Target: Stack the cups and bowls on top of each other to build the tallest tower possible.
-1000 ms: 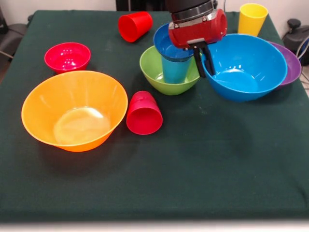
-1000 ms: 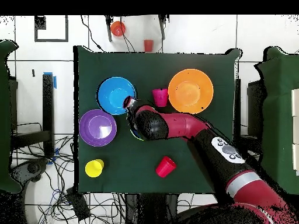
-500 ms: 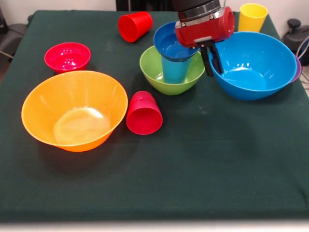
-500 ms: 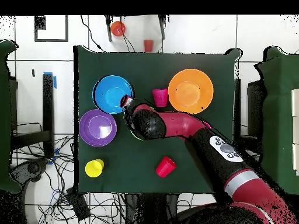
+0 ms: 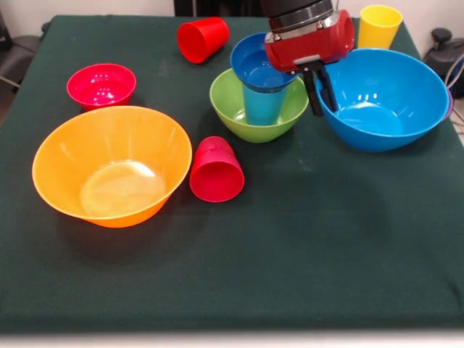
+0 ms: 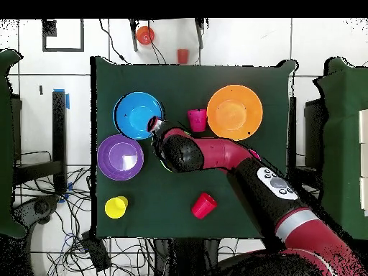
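My gripper (image 5: 321, 90) is shut on the left rim of the medium blue bowl (image 5: 388, 94), with one finger inside and one outside. In the overhead view the gripper (image 6: 154, 127) sits at the edge of that bowl (image 6: 136, 115). Beside it, the green bowl (image 5: 250, 119) holds a light blue cup (image 5: 262, 106) with the small dark blue bowl (image 5: 254, 67) on top. Only a sliver of the purple bowl (image 5: 448, 101) shows behind the blue bowl. The yellow cup (image 5: 379, 25) stands upright at the back.
A big orange bowl (image 5: 109, 165) stands front left, with the small red bowl (image 5: 101, 85) behind it. One red cup (image 5: 216, 170) lies on its side beside the orange bowl. Another red cup (image 5: 202, 38) lies at the back.
The gripper carried the blue bowl to the right in the front view, so it now hides most of the purple bowl. In the last half second it barely moved.
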`<state>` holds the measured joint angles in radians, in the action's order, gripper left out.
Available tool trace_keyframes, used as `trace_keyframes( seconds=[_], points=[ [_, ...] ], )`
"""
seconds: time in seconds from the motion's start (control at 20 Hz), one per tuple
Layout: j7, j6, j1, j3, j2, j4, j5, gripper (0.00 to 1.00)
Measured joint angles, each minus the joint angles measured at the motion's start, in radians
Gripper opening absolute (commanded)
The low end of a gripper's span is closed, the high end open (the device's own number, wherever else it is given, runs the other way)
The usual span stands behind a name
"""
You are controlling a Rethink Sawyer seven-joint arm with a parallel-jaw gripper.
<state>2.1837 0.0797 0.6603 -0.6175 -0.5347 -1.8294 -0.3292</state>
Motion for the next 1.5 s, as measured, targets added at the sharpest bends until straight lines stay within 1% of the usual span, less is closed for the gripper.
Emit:
trace_keyframes(
  seconds=[0.5,0.75,0.85,0.95,1.0,1.1,1.2,1.4,1.5],
  points=[
    [0.000,-0.030,-0.004,0.001,0.000,0.000,0.002,0.00],
    [0.000,-0.030,-0.004,0.001,-0.014,-0.004,0.023,0.00],
    [0.000,-0.030,-0.006,0.001,-0.041,-0.011,0.054,0.00],
    [0.000,-0.030,-0.007,0.001,-0.054,-0.015,0.069,0.00],
    [0.000,-0.029,-0.007,-0.001,-0.081,-0.024,0.096,0.00],
    [0.000,-0.028,-0.007,-0.003,-0.094,-0.028,0.107,0.00],
    [0.000,-0.021,-0.005,-0.010,-0.129,-0.044,0.131,0.00],
    [0.000,-0.021,0.009,-0.030,-0.168,-0.074,0.146,0.00],
    [0.000,-0.021,0.014,-0.035,-0.174,-0.083,0.147,0.00]
  ],
)
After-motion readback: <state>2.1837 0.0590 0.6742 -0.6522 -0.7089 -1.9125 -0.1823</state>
